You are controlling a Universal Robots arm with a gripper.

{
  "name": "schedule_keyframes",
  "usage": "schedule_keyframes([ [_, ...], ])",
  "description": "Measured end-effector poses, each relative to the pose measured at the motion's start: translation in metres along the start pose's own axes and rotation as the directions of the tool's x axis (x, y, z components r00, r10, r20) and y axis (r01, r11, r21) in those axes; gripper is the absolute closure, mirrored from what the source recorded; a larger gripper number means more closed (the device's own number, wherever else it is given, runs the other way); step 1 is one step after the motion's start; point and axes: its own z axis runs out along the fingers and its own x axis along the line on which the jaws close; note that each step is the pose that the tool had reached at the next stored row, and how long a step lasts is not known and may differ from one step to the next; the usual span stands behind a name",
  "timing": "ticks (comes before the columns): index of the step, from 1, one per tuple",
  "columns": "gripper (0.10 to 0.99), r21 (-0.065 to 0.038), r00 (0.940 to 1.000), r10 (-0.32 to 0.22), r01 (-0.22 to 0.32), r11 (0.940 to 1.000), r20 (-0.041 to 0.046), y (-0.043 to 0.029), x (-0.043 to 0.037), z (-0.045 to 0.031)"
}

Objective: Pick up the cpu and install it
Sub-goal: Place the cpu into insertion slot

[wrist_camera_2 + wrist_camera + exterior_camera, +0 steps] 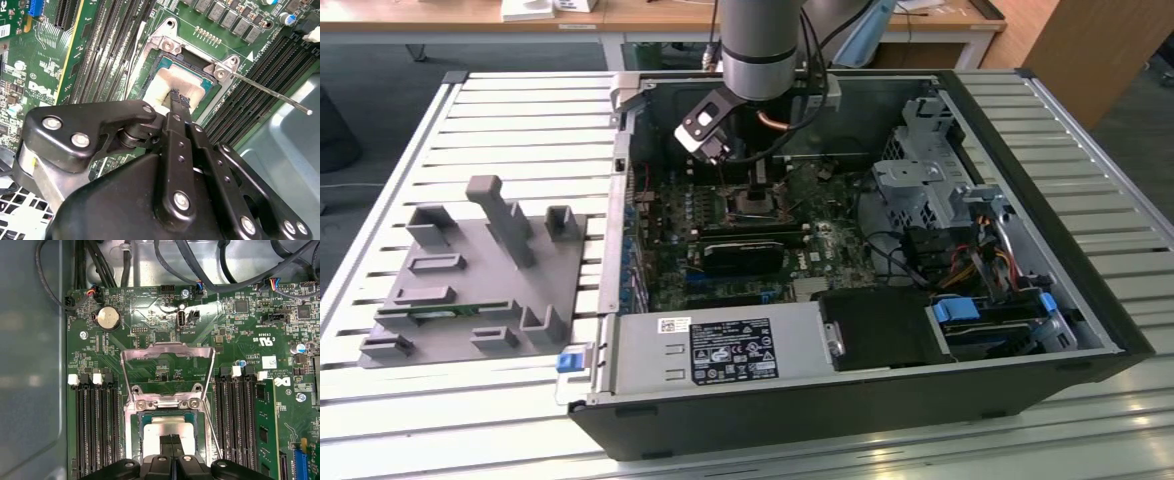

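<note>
Grey plastic is forming the slotted fixture [467, 270] that is lying on the slatted table [520, 110] at the exterior view's left, well apart from the work. Toward the middle, the open computer case [854, 420] is lying on its side with the motherboard [720, 240] facing up, and the arm [761, 50] is reaching down into it from above. The gripper [723, 160] is hanging directly over the socket [754, 200].

In both wrist views the cpu [170, 80] [160, 426] is lying flat inside the socket, its pale metal top facing up and looking square to the recess. The gripper's fingers are pressed together with nothing between them, and their tips are pointing at the middle of the chip. Whether they are resting on the metal or hovering just above it is hard to judge from these angles.

As a judgement, the picking and placing are looking done. The hinged retention frame [167, 347] is standing raised, and the thin lever [270, 92] is sticking out unlatched, so the chip is not yet clamped down.

At the exterior view's right, the metal drive cage [921, 180] is sitting clear of the arm.
</note>
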Motion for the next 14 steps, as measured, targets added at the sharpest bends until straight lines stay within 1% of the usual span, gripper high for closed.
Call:
schedule_keyframes([
  [6,0.98,0.0,1.0,0.0,0.0,1.0,0.0002,0.0001,0.0,-0.0018],
  [14,0.98,0.0,1.0,0.0,0.0,1.0,0.0001,0.0004,0.0001,-0.0063],
])
